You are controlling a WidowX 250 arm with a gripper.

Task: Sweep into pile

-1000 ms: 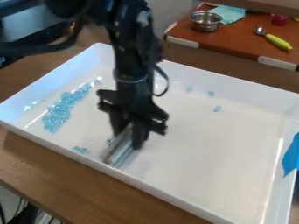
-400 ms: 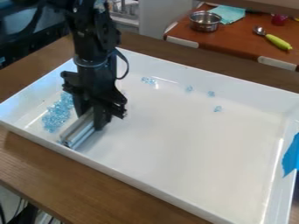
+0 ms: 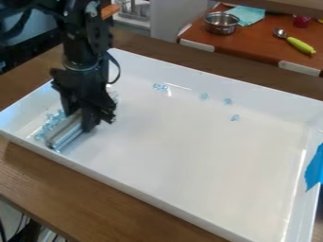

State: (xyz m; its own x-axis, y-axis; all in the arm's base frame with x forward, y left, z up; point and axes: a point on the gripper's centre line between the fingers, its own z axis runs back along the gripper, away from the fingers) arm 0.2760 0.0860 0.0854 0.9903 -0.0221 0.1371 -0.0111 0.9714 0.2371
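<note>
Near the left end of the white tray (image 3: pixel 189 156), black gripper (image 3: pixel 79 118) hangs down, fingers narrowed onto a silver bar (image 3: pixel 62 134), one on each side of it. Bar is tilted in view, lower end close to the tray's near edge, upper end between the fingers. Arm comes in from the upper left, over the tray's left edge.

Main group of blue pieces (image 3: pixel 46 125) sits just beside the bar, between it and the tray's left edge, partly hidden by bar and gripper; how many, can't tell. A few pale pieces (image 3: pixel 113 96) just behind the gripper, partly covered.

Strays: small cluster (image 3: pixel 161 88) near the tray's far edge, left of its middle. Then three separate spots going right, well apart from the main group: one (image 3: pixel 204 96), another (image 3: pixel 227 101), last one (image 3: pixel 234 117) a bit farther in from the far edge.

Tray sits on a brown wood bench (image 3: pixel 120 212). Blue tape (image 3: pixel 314 168) on the tray's right edge.

Behind, orange-brown table (image 3: pixel 262 45): metal pot (image 3: pixel 221 23) toward its left edge, teal cloth (image 3: pixel 249 15) just beside the pot, spoon with yellow-green handle (image 3: pixel 300 45) lying farther right, red item (image 3: pixel 301 21) behind the spoon.
</note>
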